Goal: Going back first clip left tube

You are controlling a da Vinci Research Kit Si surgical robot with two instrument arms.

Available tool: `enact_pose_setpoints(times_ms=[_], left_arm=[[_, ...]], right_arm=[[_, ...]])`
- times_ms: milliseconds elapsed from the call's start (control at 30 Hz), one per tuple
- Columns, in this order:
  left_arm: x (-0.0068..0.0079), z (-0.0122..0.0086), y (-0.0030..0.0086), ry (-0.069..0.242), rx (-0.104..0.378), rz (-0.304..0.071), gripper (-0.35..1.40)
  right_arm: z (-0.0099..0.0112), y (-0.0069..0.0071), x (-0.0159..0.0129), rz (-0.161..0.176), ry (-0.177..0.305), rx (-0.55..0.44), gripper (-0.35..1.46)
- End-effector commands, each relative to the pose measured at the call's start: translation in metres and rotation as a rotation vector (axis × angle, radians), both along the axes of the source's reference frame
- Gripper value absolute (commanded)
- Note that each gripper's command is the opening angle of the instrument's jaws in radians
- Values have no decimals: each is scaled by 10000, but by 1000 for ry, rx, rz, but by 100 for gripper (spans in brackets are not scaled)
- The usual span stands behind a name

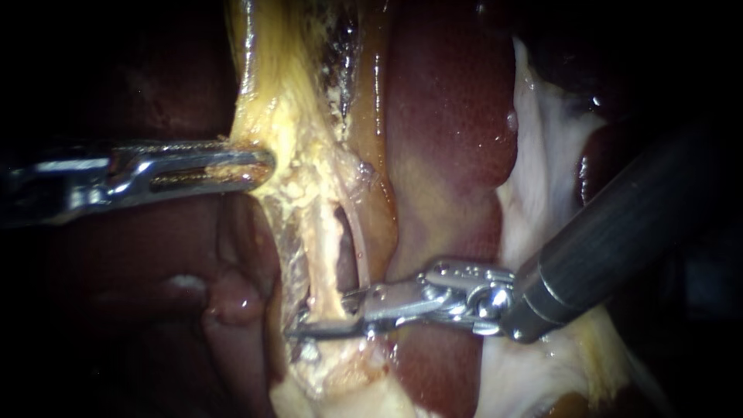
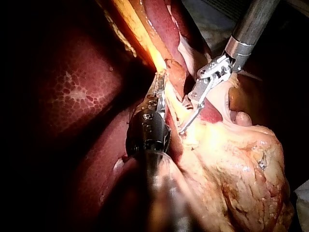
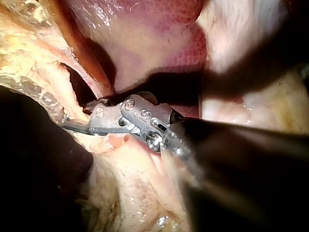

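Holding a fold of yellow fatty tissue (image 1: 298,131) at its edge, the left instrument (image 1: 251,166) has its pincer closed on that fold. The tissue looks drawn taut toward it. I judge the pull is there to spread the dissected window and stand the tubes clear of the liver (image 1: 449,116).

The right instrument (image 1: 321,317) reaches in low across that window. Its pincer stands slightly parted, a short half above and a longer half below. The left tube (image 1: 329,259), the pale strand running down the window, passes between them near its lower end. A darker curved tube (image 1: 358,248) lies just beside it, nearer the liver. The pincer looks astride the left tube rather than squeezing it. That would suit drawing back along the shaft's own line without dragging the strand.

Whether a clip sits on the left tube I cannot tell, since the pincer's metal covers the very stretch where one would be. A glint just below it could be metal or wet tissue. The left wrist view shows the left instrument's tip sunk into tissue. In the right wrist view the dark shaft blots out much of the field.
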State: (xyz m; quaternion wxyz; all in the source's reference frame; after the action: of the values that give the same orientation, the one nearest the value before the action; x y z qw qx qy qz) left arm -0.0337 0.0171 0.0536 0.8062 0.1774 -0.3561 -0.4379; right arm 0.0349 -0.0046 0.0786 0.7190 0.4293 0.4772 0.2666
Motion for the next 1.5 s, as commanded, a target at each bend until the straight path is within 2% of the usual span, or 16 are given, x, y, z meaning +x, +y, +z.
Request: enact_pose_setpoints(times_ms=[33, 200, 233, 300, 333, 433, 633, 800, 1000, 1167, 1367, 1500], left_arm=[[0, 0, 0, -1, 0, 1, -35], [0, 0, 0, -1, 0, 1, -35], [0, 0, 0, -1, 0, 1, -35], [0, 0, 0, -1, 0, 1, -35], [0, 0, 0, -1, 0, 1, -35], [0, 0, 0, -1, 0, 1, -35], [1, 0, 0, -1, 0, 1, -35], [2, 0, 0, 1, -1, 0, -35], [3, -1, 0, 1, -1, 0, -35], [4, -1, 0, 1, -1, 1, -35], [4, 1, 0, 0, -1, 1, -35], [4, 2, 1, 0, -2, 1, -35]], right_arm=[[0, 0, 0, -1, 1, 0, -35], [0, 0, 0, 1, 0, -1, -35], [0, 0, 0, 1, 0, -1, -27], [1, 1, 0, 0, 1, 0, 18], [1, 1, 1, 3, -5, -3, 32], [1, 5, 0, 27, 1, -9, 48], [0, 12, -2, 39, 90, -109, 58], [-3, 16, -9, 35, 117, -204, 60], [-12, 30, -32, 34, 136, -275, 60], [-28, 50, -62, 40, 149, -361, 60], [-64, 85, -102, 50, 179, -478, 60], [-87, 99, -123, 61, 194, -513, 60]])
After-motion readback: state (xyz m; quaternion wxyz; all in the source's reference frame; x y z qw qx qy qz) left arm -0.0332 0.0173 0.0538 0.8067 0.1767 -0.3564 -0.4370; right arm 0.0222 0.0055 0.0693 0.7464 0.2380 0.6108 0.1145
